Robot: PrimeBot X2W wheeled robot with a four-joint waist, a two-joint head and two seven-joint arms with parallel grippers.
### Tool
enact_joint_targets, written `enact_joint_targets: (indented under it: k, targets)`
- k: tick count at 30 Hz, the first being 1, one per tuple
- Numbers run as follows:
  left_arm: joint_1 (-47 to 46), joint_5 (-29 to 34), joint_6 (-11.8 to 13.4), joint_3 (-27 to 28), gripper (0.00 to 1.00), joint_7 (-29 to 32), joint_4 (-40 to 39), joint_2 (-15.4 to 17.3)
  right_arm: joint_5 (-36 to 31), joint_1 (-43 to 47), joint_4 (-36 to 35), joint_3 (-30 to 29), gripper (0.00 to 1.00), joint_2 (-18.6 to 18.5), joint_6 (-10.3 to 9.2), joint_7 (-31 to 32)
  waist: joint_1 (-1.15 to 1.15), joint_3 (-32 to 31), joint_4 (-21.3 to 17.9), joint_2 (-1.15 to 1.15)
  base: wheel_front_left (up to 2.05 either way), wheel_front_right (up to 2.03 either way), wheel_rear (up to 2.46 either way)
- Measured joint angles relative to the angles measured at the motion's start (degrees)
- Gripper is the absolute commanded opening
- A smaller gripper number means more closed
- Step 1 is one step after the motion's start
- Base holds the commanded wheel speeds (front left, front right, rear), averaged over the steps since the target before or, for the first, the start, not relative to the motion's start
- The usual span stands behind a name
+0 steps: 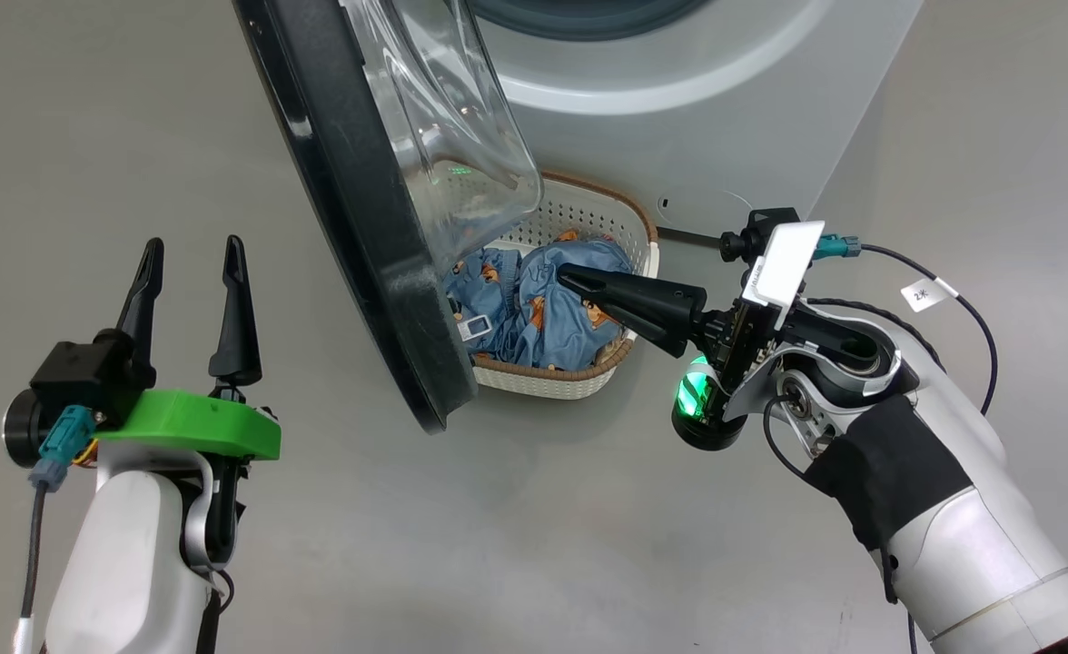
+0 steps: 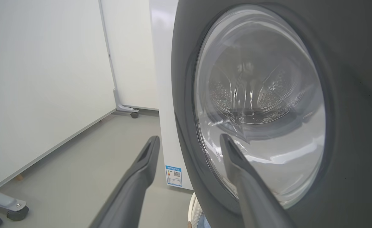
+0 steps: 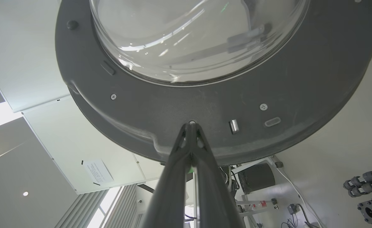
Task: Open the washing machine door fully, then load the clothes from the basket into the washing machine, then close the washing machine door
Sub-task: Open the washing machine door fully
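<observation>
The washing machine door [image 1: 357, 236] stands partly swung out, edge-on between the two pincers: to the right of the left pincer [image 1: 193, 250] and to the left of the right pincer [image 1: 563, 274]. Its clear glass bowl [image 1: 448, 127] bulges toward the right pincer's side.

The right pincer is clenched, its two dark fingers pressed together with nothing between them. Its tip points at the black inner rim of the door, just below the glass. Whether the tip touches the rim cannot be told.

Under that tip lie the clothes [image 1: 557, 327], light blue with orange figures, heaped in the basket [image 1: 548, 385]. The basket sits on the floor [image 1: 534, 527], close against the front of the washing machine [image 1: 725, 136], which rises beyond the right pincer. The door's lower edge overlaps the basket's side farthest from the right pincer.

The left pincer is released, its fingers spread wide and holding nothing. It hangs apart from the door's outer face, fingers pointing toward it. From its wrist the drum shows through the glass ahead of the right-hand finger, and a blue-bordered label [image 2: 173, 175] sits low on the machine's white side, between the two fingers.
</observation>
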Motion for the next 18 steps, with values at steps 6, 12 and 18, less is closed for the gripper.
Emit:
enact_joint_targets:
  k: [6, 12, 18]
  targets:
    - [1.27, 0.11, 0.00, 0.00, 1.00, 0.00, -0.12, -0.03, 0.03, 1.96, 0.38, -2.25, 0.78, -0.13, 1.31, -1.59, 0.00, -1.26, -1.77, 0.00, 0.00, 0.00, 0.00]
    - [2.10, 0.41, 0.00, 0.54, 1.00, 0.00, -0.46, -0.03, 0.78, 3.18, 0.45, -6.02, 1.00, -0.36, 3.34, -5.13, 0.00, -2.09, -2.93, 0.00, 0.00, 0.00, 0.00]
    - [2.96, 0.43, 0.00, 1.48, 1.00, 0.00, -1.20, 0.16, -1.27, 3.58, 0.44, -9.47, 1.00, -2.64, 4.74, -9.92, 0.00, -2.50, -3.96, 0.00, 0.00, 0.00, 0.00]
